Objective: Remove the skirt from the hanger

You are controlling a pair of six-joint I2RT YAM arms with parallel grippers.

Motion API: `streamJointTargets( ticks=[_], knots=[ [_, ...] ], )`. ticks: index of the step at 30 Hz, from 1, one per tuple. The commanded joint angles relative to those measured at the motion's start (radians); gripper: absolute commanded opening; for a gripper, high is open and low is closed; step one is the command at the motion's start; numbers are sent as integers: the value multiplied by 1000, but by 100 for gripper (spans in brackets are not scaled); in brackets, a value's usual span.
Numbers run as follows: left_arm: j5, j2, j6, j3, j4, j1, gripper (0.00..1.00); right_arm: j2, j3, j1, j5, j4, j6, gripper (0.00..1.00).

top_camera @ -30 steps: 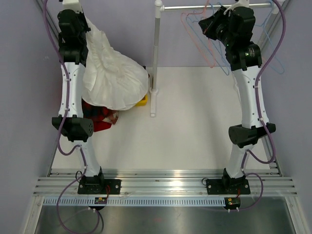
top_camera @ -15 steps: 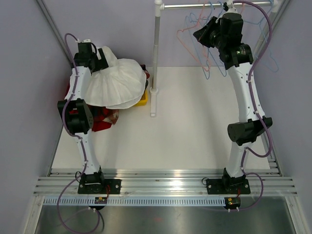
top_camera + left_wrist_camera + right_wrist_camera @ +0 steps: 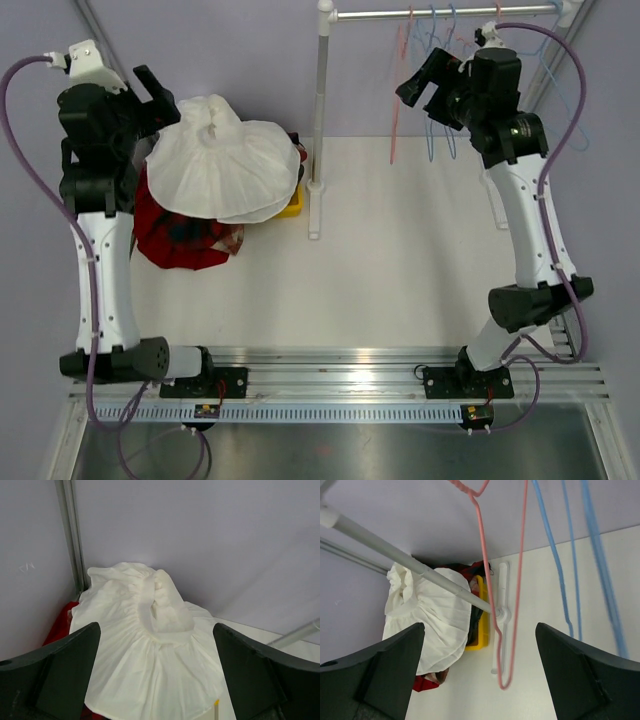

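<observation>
White and limp, the skirt (image 3: 225,170) lies below the released left claw (image 3: 156,672), heaped on a red garment (image 3: 180,235) at the surface's (image 3: 400,250) far left corner. It looks light and floppy, best pinched at the gathered waistband (image 3: 165,615). The waistband faces up and the hem fans round, with no clear long axis. The right claw (image 3: 480,675) gapes empty near the rail (image 3: 420,569).

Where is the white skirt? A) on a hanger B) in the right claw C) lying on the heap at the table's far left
C: the skirt lies spread over red clothes at far left, and the hangers on the rail are bare.
</observation>
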Motion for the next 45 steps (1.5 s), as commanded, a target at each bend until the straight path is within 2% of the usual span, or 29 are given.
streamJointTargets(
  ticks=[1, 2, 4, 5, 6, 7, 8, 9, 10, 11, 12, 16, 21, 24, 29, 40, 45],
  knots=[
    [111, -168, -55, -273, 21, -19, 99, -259, -130, -1, 63, 39, -39, 100],
    [133, -296, -69, -349, 41, -27, 99, -309, -187, 0, 63, 49, -50, 100],
    [209, -417, -94, -501, 80, -43, 99, -475, -316, -1, 56, 102, -62, 100],
    [223, -489, -112, -640, 89, -50, 99, -536, -459, 0, 50, 122, -74, 99],
    [280, -609, -131, -725, 106, -51, 99, -597, -535, 0, 51, 144, -76, 99],
    [318, -680, -157, -800, 161, -51, 99, -724, -610, 0, 48, 191, -78, 100],
    [354, -740, -169, -942, 184, -51, 99, -789, -766, 0, 45, 217, -79, 99],
    [406, -855, -174, -995, 201, -51, 99, -854, -842, 0, 47, 237, -79, 99],
    [414, -902, -168, -1034, 195, -51, 99, -979, -912, 0, 53, 268, -78, 99],
    [374, -934, -160, -1070, 166, -66, 99, -1036, -1036, 0, 57, 274, -65, 100],
    [350, -948, -148, -1077, 128, -67, 99, -1137, -1087, 0, 62, 276, -56, 99],
    [245, -1014, -114, -1146, 40, -99, 99, -1314, -1256, 0, 63, 227, -32, 99],
    [208, -1025, -118, -1158, 49, -97, 99, -1451, -1315, 0, 68, 158, -35, 100],
    [225, -1028, -106, -1155, 37, -102, 99, -1486, -1340, -1, 135, 124, -58, 99],
    [219, -1026, -102, -1155, 35, -108, 99, -1482, -1340, 0, 177, 98, -59, 100],
    [222, -994, -122, -1164, 35, -108, 99, -1453, -1358, 0, 113, 127, -50, 99],
    [170, -985, -128, -1167, 40, -108, 99, -1477, -1372, 0, 96, 153, -52, 99]
  ],
)
